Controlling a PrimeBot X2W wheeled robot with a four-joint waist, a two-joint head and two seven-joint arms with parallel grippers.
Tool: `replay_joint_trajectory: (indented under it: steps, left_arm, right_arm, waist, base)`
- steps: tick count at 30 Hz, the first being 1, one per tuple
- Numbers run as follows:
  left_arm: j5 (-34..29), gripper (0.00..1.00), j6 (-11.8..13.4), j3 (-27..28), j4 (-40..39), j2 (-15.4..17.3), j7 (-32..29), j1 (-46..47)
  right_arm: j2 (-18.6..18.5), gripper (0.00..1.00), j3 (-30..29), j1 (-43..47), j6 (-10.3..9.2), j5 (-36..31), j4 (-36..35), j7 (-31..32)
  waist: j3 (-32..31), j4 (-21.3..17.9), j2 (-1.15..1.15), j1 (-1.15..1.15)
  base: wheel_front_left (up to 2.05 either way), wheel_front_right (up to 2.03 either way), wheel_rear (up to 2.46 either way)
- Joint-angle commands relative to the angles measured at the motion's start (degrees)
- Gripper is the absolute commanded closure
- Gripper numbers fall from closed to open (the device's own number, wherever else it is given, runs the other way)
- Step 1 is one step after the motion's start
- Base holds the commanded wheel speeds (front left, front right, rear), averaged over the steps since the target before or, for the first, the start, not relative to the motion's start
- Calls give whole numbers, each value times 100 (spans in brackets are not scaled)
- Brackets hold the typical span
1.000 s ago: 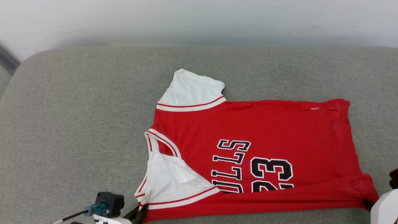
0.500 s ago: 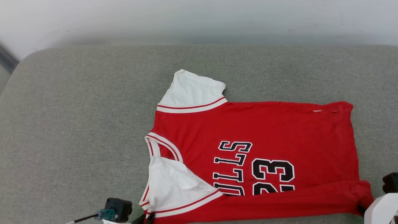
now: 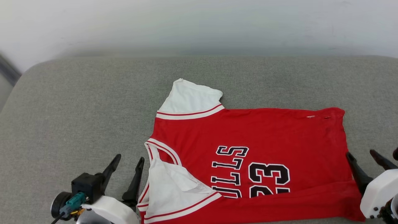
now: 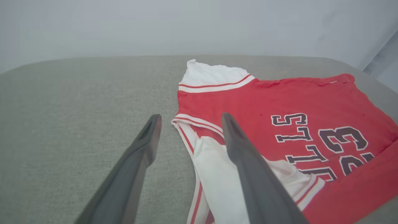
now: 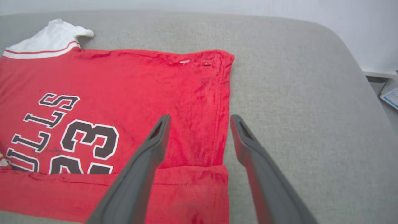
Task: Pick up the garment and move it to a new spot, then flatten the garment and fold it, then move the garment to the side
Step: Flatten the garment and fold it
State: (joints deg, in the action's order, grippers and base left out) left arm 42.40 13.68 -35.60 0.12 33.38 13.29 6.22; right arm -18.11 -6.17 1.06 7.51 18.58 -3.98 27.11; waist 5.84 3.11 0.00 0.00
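The garment [image 3: 248, 137], a red jersey with white sleeves and black lettering with 23, lies flat on the grey cushion [image 3: 77, 109], collar to the left. Its near edge is folded up over the lowest lettering, and the near white sleeve lies across the chest. My left gripper [image 3: 129, 158] stands open just left of the collar, one finger over the white sleeve [image 4: 217, 174] in the left wrist view, where the left gripper [image 4: 190, 116] holds nothing. My right gripper [image 3: 360, 153] is open at the hem; in its wrist view the right gripper [image 5: 200, 117] straddles the garment's [image 5: 124, 81] hem edge.
The cushion's rounded edges run along the left [image 3: 12, 90] and the right [image 5: 351, 56], with a pale wall [image 3: 199, 25] behind. A white and blue object [image 5: 390, 95] lies on the floor beyond the right edge. Bare cushion stretches left of and behind the garment.
Both grippers have opened and let go of the garment's near corners, and their fingers now stand up into the head view. The folded near edge lies flat. The head camera has shifted slightly.
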Motion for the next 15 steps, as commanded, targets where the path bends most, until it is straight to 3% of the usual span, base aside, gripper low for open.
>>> replay_joint_trajectory:
  steps: [1,5,8,15]
  left_arm:
    - [-156,0,7,166,-113,-66,126,51]
    - [-751,0,-12,727,-509,-272,195,43]
    - [-1051,0,-15,1086,-707,-487,197,-135]
    - [-1575,0,-547,1883,-786,-918,195,-492]
  right_arm:
    - [3,0,59,-137,-4,-57,-108,-434]
    - [51,0,104,-224,-4,-235,-234,-1520]
    - [107,0,99,-215,-4,-296,-268,-1961]
    - [271,0,263,-164,-4,-370,-261,-2922]
  waist:
    - [-39,-25,0,0]
    - [-67,-37,0,0]
    - [-77,-47,0,0]
    - [12,-171,0,0]
  base:
    - [0,0,0]
    - [0,0,0]
    - [0,0,0]
    - [0,0,0]
